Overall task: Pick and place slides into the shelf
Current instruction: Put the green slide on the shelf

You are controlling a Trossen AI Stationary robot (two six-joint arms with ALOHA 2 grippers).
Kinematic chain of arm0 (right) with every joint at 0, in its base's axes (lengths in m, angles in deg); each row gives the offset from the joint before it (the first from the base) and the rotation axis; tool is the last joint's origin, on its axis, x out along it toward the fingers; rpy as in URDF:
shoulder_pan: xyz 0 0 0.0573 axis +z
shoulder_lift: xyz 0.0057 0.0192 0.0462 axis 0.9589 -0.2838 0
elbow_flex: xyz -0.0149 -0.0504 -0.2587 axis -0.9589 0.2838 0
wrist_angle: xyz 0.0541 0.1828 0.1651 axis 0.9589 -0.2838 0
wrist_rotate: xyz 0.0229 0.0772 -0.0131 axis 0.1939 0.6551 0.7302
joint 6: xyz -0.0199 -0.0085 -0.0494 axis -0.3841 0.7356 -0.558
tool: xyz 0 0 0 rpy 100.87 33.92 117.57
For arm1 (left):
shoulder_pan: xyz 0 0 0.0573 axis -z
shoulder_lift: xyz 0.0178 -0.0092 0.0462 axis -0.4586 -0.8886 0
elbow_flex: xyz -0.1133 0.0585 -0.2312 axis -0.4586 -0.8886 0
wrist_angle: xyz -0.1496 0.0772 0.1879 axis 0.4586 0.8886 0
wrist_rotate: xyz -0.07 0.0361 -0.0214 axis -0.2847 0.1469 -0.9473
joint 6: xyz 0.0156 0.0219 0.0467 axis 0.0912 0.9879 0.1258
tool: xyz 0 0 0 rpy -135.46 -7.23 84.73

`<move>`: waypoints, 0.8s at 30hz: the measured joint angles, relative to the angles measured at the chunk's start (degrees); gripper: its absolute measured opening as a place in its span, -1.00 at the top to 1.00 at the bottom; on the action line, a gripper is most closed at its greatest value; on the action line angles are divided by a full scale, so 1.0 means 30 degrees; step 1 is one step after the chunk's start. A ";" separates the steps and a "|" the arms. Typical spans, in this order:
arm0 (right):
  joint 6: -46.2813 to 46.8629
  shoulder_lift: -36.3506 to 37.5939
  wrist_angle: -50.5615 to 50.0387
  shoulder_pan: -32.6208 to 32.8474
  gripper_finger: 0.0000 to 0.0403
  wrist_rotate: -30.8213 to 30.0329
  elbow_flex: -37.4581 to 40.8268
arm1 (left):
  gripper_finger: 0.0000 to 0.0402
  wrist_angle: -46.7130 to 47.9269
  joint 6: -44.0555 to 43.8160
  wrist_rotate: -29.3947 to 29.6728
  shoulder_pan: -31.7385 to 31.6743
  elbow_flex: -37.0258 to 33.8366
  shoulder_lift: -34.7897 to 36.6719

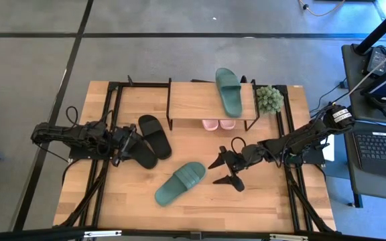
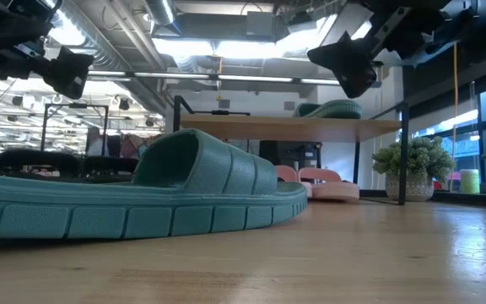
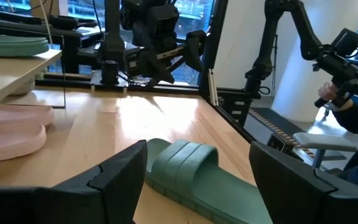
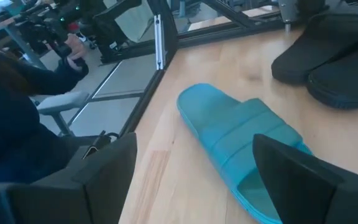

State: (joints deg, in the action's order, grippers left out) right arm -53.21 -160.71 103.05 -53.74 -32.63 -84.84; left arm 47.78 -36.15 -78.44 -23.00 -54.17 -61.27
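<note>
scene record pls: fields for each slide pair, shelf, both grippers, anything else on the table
shelf: low wooden rack at the table's far edge
green slides: one on top of the shelf; one on the table in front, between the arms
pink slides: pair under the shelf board, side by side
black slides: pair on the table, by the left gripper
left gripper: open, empty, at the black slides
right gripper: open, empty, near the loose green slide, not touching it
other: small potted plant beside the shelf's right end

Bright overhead lighting, glare on tabletop
</note>
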 joint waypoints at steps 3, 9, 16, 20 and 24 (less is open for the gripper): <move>0.0071 0.0000 0.0042 0.0000 -0.59 0.0000 0.0000 | -0.36 0.0000 0.0084 -0.0091 0.0000 0.0000 -0.0003; -0.0014 -0.0007 0.0494 -0.0007 -0.59 0.0000 0.0000 | -0.36 -0.0120 0.0011 -0.1385 0.0000 0.0000 0.0000; 0.0067 -0.0007 0.0845 0.0090 -0.59 0.0096 -0.0007 | -0.36 -0.0179 0.0000 -0.2125 0.0015 0.0000 0.0000; 0.0066 -0.0015 0.1137 0.0305 -0.59 0.0133 -0.0007 | -0.36 -0.0176 0.0000 -0.2115 0.0015 0.0000 -0.0156; 0.2300 -0.0015 0.1142 0.0290 -0.59 -0.1694 -0.0022 | -0.36 -0.0175 0.0000 -0.1901 0.0007 0.0000 -0.0219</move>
State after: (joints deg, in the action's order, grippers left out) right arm -46.31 -160.76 106.47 -52.87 -37.71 -84.91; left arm 47.26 -36.15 -84.14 -22.98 -54.17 -61.93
